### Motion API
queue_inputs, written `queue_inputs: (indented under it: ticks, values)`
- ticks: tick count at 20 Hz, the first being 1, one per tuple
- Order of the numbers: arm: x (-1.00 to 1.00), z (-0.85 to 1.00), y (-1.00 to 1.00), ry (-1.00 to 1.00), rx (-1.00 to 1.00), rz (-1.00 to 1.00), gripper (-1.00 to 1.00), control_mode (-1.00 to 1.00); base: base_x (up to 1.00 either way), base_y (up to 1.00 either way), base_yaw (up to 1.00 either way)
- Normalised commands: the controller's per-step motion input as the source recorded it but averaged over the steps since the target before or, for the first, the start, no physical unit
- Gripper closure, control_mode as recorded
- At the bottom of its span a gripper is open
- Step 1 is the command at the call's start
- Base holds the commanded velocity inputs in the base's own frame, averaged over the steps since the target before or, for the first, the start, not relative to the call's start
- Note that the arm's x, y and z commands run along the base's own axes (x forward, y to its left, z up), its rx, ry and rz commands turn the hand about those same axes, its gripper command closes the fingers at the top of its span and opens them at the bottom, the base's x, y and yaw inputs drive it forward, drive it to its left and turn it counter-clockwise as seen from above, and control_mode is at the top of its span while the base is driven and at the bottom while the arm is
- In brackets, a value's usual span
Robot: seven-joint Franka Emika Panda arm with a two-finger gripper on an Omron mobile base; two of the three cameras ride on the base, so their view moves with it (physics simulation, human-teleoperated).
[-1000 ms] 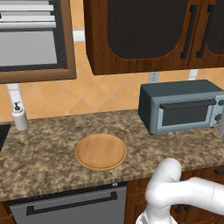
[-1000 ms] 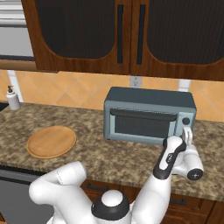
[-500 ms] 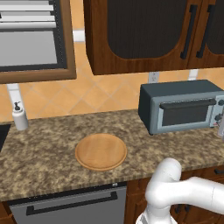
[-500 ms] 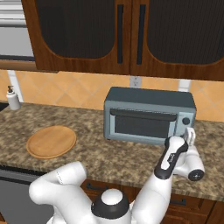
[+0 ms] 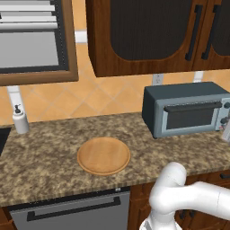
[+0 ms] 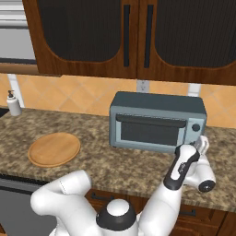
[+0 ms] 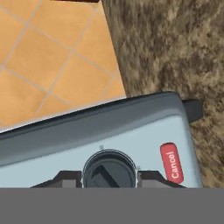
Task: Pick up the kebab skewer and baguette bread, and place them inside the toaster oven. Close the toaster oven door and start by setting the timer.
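so your oven (image 6: 156,126) is sitting on the counter (image 5: 54,157) with the door (image 6: 150,131) shut, and the hand is parked right at its front right corner in the right base view. in the hand view the timer knob (image 7: 109,171) sits dead ahead, centred between the two fingertips (image 7: 63,179), with the red cancel button (image 7: 169,162) just off to one side. the gripper (image 7: 109,181) looks spread about as wide as the knob, one tip on each side, but i honestly can't tell if the pads are touching it yet since the tips barely poke into frame. the knob's bar pointer runs at a slant across the dial, so you'll probably want to close on it and twist about the hand's own axis. i can't spot the skewer or bread anywhere; i'd guess they're inside, behind the dark glass. the wooden board (image 5: 103,155) is well off to the left.
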Motion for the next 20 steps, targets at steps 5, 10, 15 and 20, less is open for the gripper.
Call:
queue_inputs:
  ticks: [5,10,15,20]
  values:
    - [0.32,0.29,0.34,0.07,0.18,0.00,1.00,-1.00,0.00,0.00,0.00]
    - [0.19,0.12,0.39,0.08,0.18,0.00,1.00,-1.00,0.00,0.00,0.00]
    - [0.00,0.00,0.41,0.05,0.19,0.00,1.00,-1.00,0.00,0.00,0.00]
    - [0.10,0.17,0.24,0.08,0.17,0.00,1.00,-1.00,0.00,0.00,0.00]
